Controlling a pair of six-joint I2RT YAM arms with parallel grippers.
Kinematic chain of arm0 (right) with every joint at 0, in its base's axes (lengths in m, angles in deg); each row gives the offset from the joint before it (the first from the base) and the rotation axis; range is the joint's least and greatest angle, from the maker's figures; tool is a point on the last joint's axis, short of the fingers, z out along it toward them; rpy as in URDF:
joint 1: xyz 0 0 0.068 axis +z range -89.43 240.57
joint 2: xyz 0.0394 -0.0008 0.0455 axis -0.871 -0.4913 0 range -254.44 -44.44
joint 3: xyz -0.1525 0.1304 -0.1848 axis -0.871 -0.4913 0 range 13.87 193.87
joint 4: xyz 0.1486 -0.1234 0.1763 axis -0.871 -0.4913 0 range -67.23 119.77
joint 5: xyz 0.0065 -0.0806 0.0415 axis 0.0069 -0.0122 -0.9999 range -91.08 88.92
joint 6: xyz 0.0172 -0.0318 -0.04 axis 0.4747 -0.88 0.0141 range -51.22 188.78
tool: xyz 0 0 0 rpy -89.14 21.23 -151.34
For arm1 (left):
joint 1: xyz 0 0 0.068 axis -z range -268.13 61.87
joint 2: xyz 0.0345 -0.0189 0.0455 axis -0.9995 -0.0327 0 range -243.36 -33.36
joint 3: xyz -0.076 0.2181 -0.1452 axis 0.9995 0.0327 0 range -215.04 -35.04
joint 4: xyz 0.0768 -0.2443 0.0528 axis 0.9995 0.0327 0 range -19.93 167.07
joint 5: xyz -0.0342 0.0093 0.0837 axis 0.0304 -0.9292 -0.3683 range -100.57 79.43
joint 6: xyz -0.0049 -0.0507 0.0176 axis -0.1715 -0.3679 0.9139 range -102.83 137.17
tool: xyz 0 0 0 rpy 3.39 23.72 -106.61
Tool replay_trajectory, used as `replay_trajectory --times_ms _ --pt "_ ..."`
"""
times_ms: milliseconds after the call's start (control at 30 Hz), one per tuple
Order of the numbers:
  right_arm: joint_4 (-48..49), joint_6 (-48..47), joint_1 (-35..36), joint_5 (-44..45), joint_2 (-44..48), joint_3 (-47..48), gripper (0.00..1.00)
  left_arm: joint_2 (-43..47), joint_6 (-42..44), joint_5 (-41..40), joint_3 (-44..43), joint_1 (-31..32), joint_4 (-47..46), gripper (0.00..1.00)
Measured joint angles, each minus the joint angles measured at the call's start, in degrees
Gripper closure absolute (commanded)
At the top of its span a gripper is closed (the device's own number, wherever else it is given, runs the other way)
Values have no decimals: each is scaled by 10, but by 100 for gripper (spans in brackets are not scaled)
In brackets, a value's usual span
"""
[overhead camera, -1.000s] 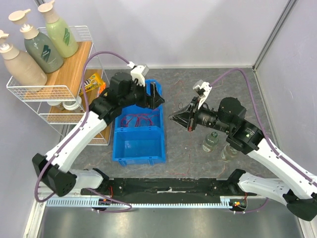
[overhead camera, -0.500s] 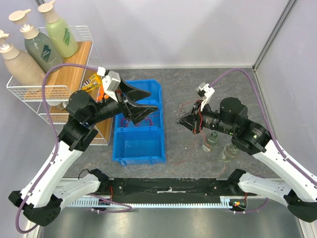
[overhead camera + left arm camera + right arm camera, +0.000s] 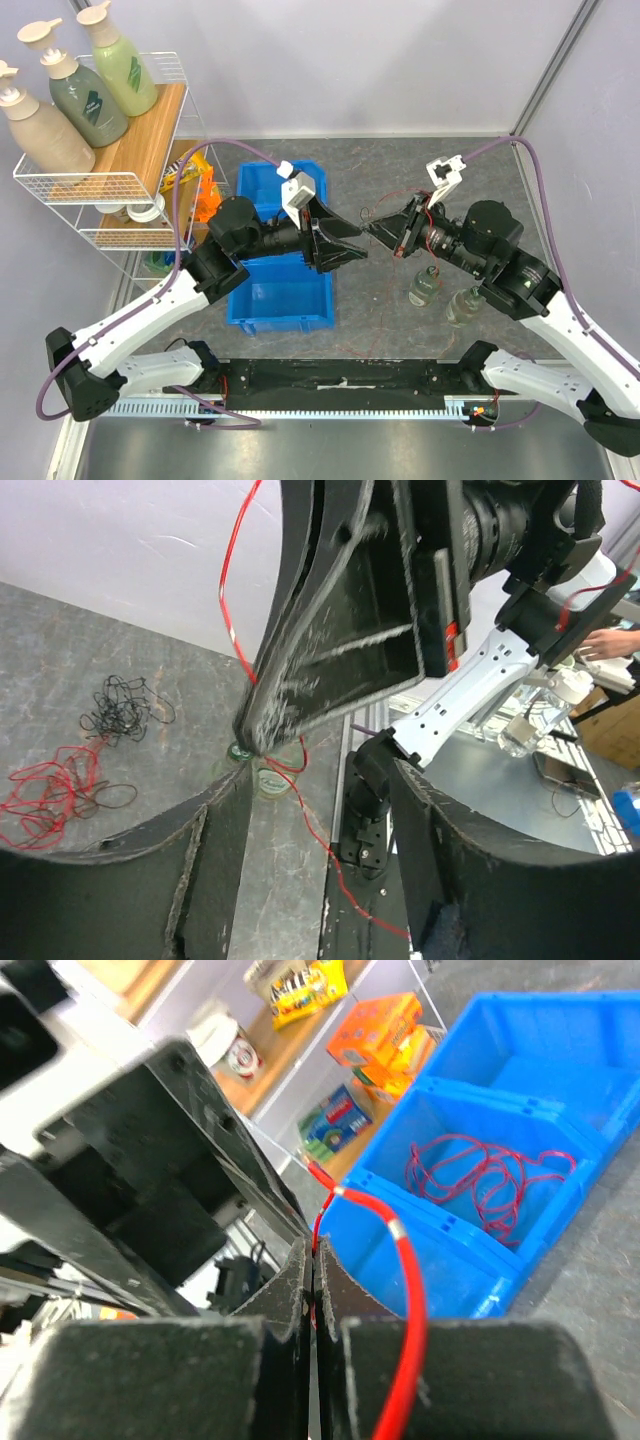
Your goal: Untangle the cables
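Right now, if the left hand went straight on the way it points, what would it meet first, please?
Probably the right hand, shut on a red cable, directly ahead; how near it is remains unclear.

**Left tool crosses over to meet the right tool**

The left tool (image 3: 356, 250) has left the far compartment of the blue bin (image 3: 262, 178). It swung out to the left, then came back across to the right, past the bin's right rim and over the worktop (image 3: 360, 165). Its jaws have narrowed a little but are still apart. The right tool (image 3: 370, 229) has drawn back to the right and slightly farther away, carrying its pinched red cable (image 3: 405, 1290) along. The two tips now almost meet.
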Motion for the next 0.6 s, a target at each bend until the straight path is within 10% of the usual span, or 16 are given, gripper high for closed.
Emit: replay_trajectory --times_ms 333,600 --pt "67 53 -2 12 21 -22 100 -29 -82 -22 44 7 -114 41" --pt "91 73 -2 11 23 -35 100 -46 -108 -23 44 12 -167 98"
